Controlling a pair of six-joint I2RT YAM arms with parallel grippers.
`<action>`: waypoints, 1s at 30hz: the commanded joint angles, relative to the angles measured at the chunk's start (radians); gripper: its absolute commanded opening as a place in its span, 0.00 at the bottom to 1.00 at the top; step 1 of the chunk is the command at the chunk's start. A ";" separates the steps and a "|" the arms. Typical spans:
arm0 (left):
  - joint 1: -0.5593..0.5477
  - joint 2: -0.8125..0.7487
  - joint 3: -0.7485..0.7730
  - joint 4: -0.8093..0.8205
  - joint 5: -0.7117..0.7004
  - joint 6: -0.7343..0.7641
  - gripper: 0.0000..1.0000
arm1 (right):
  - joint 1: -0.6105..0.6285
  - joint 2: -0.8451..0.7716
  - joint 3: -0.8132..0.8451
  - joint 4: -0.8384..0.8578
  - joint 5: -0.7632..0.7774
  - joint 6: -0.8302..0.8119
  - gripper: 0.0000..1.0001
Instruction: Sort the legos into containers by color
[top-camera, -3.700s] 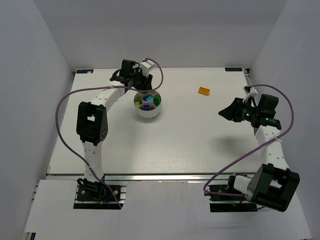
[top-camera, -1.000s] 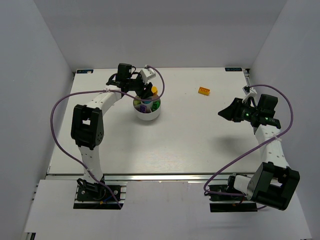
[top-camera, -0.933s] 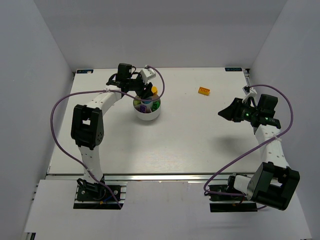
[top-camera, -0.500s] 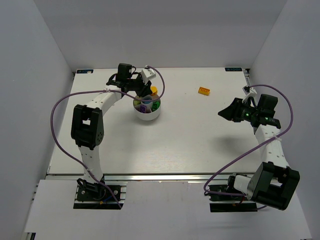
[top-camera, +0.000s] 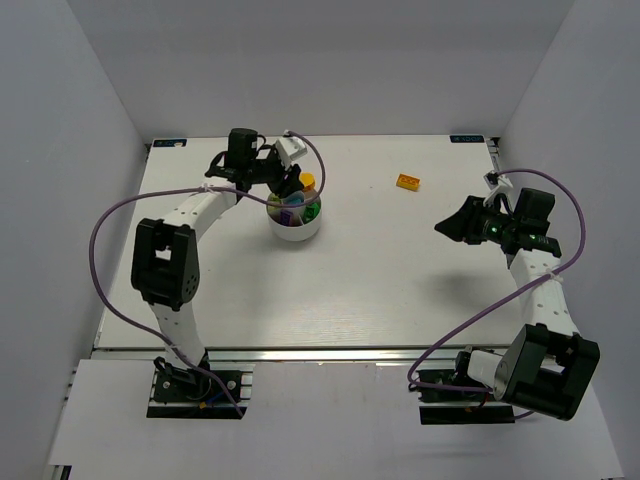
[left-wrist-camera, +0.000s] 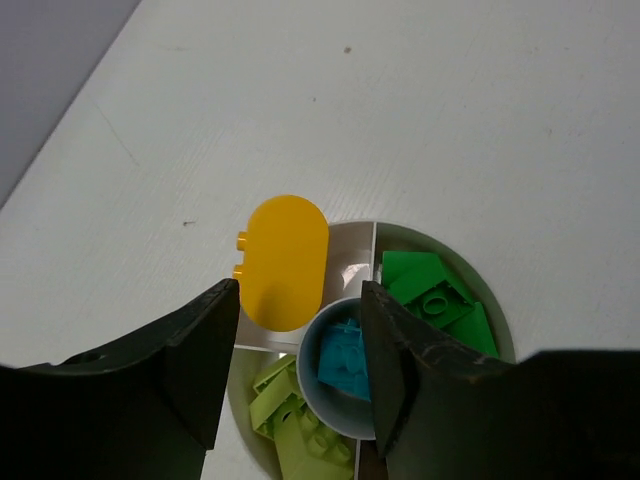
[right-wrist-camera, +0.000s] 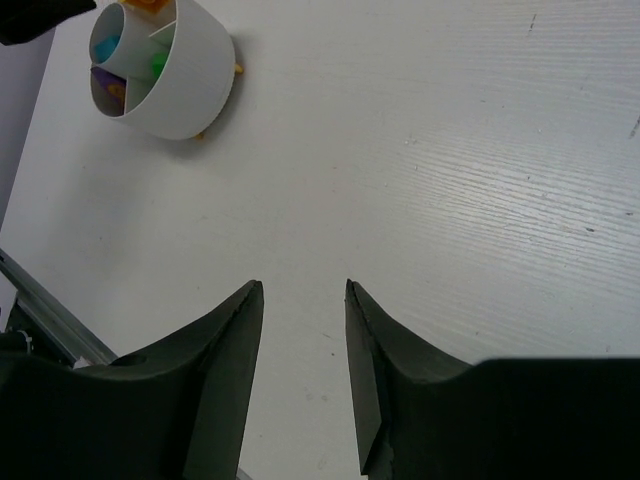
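Left wrist view has the left gripper (left-wrist-camera: 298, 287) parted and empty above the divided dish (left-wrist-camera: 462, 268); a rounded orange lego (left-wrist-camera: 285, 262) lies just past its fingertips, seemingly propped on the far rim rather than down in a section, long axis running away from the claw; the flat orange lego (top-camera: 407, 181) on the table (top-camera: 350, 280) sits nearer the right gripper (right-wrist-camera: 302, 288), likewise parted and empty.
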 joint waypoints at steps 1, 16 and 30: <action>0.011 -0.123 -0.011 0.083 -0.002 -0.028 0.62 | 0.014 0.006 0.001 0.023 -0.030 -0.033 0.45; 0.030 -0.464 -0.269 0.184 -0.162 -0.498 0.85 | 0.363 0.456 0.482 -0.086 -0.076 -0.037 0.73; 0.039 -1.074 -0.779 0.166 -0.386 -0.523 0.98 | 0.601 1.116 1.306 -0.065 -0.064 0.247 0.82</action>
